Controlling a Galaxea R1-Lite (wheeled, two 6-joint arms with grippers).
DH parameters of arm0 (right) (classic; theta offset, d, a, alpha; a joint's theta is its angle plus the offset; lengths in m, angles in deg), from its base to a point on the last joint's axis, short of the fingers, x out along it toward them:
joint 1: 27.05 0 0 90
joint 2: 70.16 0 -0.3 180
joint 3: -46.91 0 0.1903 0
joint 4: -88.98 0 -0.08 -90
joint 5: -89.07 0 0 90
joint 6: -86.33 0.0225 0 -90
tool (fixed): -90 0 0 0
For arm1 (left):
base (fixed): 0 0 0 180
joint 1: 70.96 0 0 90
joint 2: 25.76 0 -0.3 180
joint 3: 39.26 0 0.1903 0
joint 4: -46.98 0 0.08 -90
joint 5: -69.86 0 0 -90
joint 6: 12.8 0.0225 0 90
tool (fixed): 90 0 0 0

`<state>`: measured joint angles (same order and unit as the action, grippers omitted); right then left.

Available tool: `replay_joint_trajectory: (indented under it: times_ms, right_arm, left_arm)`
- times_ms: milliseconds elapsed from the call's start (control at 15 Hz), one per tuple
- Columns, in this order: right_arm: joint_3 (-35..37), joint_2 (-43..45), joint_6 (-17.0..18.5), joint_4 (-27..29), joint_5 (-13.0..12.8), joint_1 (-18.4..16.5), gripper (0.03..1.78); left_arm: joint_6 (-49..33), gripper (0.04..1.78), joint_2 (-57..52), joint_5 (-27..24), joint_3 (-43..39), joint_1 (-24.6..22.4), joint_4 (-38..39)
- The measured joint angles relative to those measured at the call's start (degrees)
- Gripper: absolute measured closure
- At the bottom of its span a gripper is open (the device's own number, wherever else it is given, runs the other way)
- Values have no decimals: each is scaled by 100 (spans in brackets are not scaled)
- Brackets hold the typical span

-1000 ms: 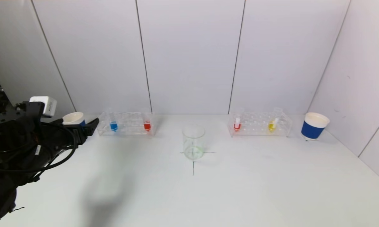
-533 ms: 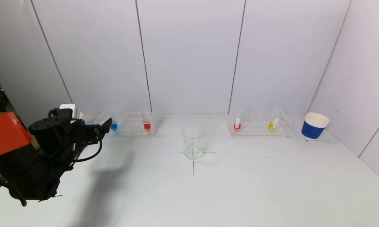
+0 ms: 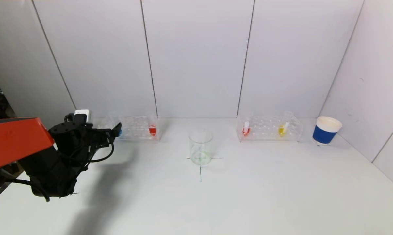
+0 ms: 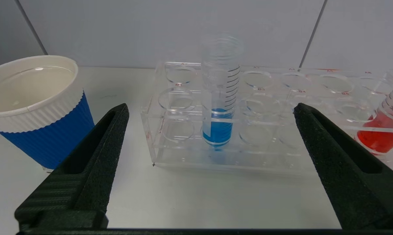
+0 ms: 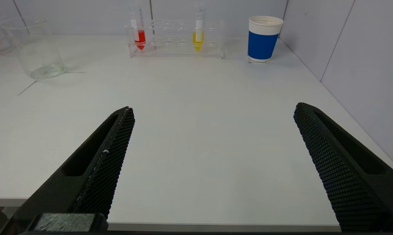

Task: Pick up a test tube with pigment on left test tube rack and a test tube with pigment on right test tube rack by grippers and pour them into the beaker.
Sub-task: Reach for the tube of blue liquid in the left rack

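The left rack (image 3: 136,129) of clear plastic holds a blue-pigment tube (image 4: 217,127) and a red-pigment tube (image 3: 152,130). My left gripper (image 4: 211,107) is open just in front of that rack. The blue tube stands upright, centred beyond the gap between its fingers, untouched. In the head view the left gripper (image 3: 114,130) covers most of the blue tube. The right rack (image 3: 268,130) holds a red tube (image 3: 246,129) and a yellow tube (image 3: 282,129). The glass beaker (image 3: 200,147) stands between the racks. My right gripper (image 5: 212,109) is open and empty over the table's near edge, far from its rack (image 5: 176,42).
A blue-sleeved paper cup (image 4: 36,107) stands close beside the left rack's outer end, next to one left finger. A second such cup (image 3: 325,130) stands beyond the right rack. White walls close off the back and right side. A black cross marks the table under the beaker.
My left arm has swung in from the table's left edge towards the left rack, now hiding the left cup and most of the blue tube in the head view. Nothing else has moved.
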<state>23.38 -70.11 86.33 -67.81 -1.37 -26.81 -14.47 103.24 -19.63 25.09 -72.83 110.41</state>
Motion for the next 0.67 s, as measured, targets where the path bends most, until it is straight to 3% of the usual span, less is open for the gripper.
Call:
replay_joint_trajectory:
  times_ms: [667]
  right_arm:
    - [2,0,0,0,2,0,4]
  left_arm:
    - [11,6,330,0,735,-28,-444]
